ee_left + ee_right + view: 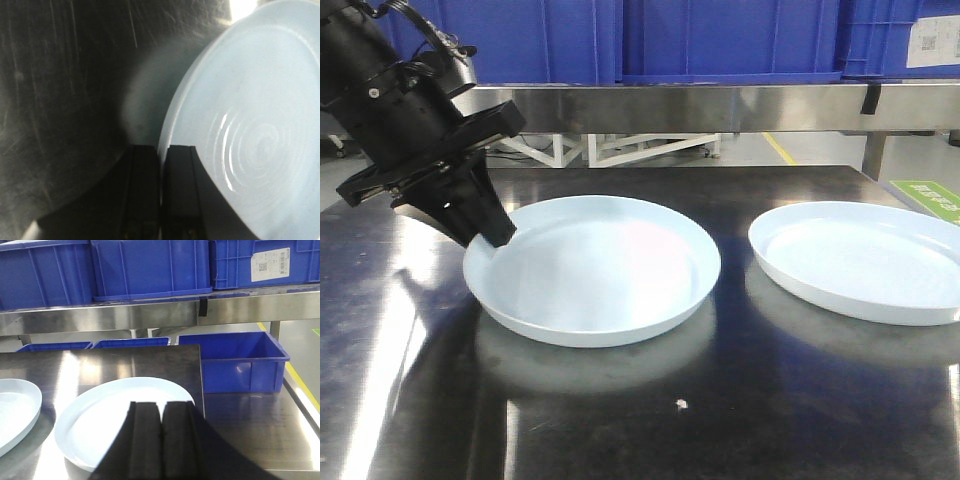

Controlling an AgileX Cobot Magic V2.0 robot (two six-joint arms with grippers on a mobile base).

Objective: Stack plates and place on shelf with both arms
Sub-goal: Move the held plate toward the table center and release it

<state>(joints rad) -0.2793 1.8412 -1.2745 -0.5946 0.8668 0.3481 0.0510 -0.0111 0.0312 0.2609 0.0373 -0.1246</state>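
Note:
Two pale bluish-white plates lie on the dark steel table. The left plate (595, 270) has its left rim pinched by my left gripper (492, 235), which comes down at a slant from the upper left. In the left wrist view the rim of this plate (250, 125) runs between the two fingers of the left gripper (161, 152), one finger inside and one outside. The right plate (865, 260) lies apart from it, untouched. My right gripper (161, 407) is shut with nothing in it and is held level in front of the right plate (100, 415). The right arm does not show in the front view.
A stainless shelf (720, 105) runs along the back and carries several blue crates (730, 35). An open blue bin (235, 360) stands lower, beyond the table's right edge (201, 375). A small white speck (681, 404) lies on the table in front.

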